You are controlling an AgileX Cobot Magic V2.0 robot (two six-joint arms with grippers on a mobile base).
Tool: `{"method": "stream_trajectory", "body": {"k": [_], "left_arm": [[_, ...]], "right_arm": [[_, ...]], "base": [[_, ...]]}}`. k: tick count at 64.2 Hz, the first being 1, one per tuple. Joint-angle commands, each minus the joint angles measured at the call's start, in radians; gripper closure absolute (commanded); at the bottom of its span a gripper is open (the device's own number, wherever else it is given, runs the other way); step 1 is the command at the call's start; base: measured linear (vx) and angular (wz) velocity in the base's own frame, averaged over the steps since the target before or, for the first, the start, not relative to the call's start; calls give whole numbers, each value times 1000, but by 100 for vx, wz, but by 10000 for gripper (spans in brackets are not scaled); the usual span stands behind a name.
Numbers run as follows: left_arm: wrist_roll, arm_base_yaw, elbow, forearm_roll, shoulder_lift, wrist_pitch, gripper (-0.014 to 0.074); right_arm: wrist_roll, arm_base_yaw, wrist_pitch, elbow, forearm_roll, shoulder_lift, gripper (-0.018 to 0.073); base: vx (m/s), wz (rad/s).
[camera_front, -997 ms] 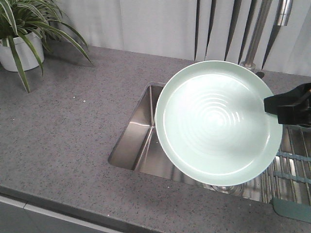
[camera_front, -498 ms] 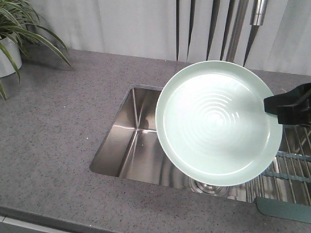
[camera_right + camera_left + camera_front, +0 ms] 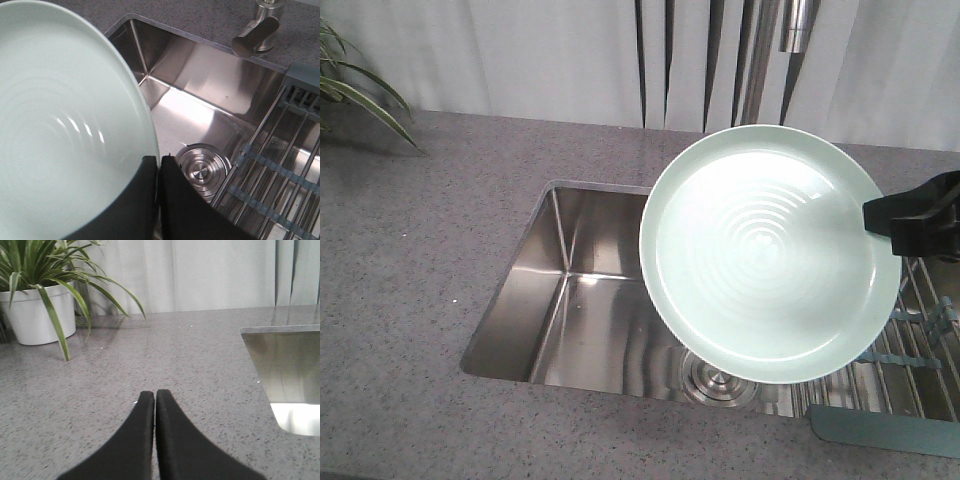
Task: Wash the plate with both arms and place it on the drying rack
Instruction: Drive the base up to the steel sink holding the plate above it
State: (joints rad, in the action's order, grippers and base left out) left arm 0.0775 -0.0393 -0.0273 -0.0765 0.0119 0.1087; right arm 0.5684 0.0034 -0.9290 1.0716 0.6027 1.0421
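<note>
1. My left tool (image 3: 154,396) is at the far left, its two fingers pressed together with nothing between them, above the grey table (image 3: 190,360) and facing a potted plant (image 3: 42,295).
2. The plate (image 3: 770,253) is in the air over the right half of the sink (image 3: 570,290). It is tipped so its hollow face turns up and toward the front camera. Being round, it has no long axis. Its lower edge overlaps the drain (image 3: 720,382).
3. Since a second ago, the plant has slid left until only leaf tips (image 3: 360,90) show. The sink and the tap (image 3: 760,60) have also shifted left, and the drain shows more. The plate and my right tool sit at the same spot in the view.
4. The plate is pale mint green, glossy, with a shallow raised rim and faint concentric rings at its centre.
5. My right tool (image 3: 872,222) is clamped on the plate's right rim; the wrist view shows its fingers (image 3: 145,200) closed at the edge.
6. The drying rack (image 3: 910,372) lies across the sink's right end, below that tool.
</note>
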Motion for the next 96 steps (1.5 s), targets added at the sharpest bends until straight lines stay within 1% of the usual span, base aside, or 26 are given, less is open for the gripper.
{"method": "stream_trajectory", "body": {"k": [1,37,96], "left_arm": [[4,-1,-18,9,15,-77,603],[4,-1,-18,9,15,-77,603],[4,-1,-18,9,15,-77,603]], "right_arm": [[6,-8,47,28,41,-16,566],[6,-8,46,28,41,-16,566],[6,-8,46,28,41,-16,566]], "base": [[3,-14],[3,-14],[1,-6]]}}
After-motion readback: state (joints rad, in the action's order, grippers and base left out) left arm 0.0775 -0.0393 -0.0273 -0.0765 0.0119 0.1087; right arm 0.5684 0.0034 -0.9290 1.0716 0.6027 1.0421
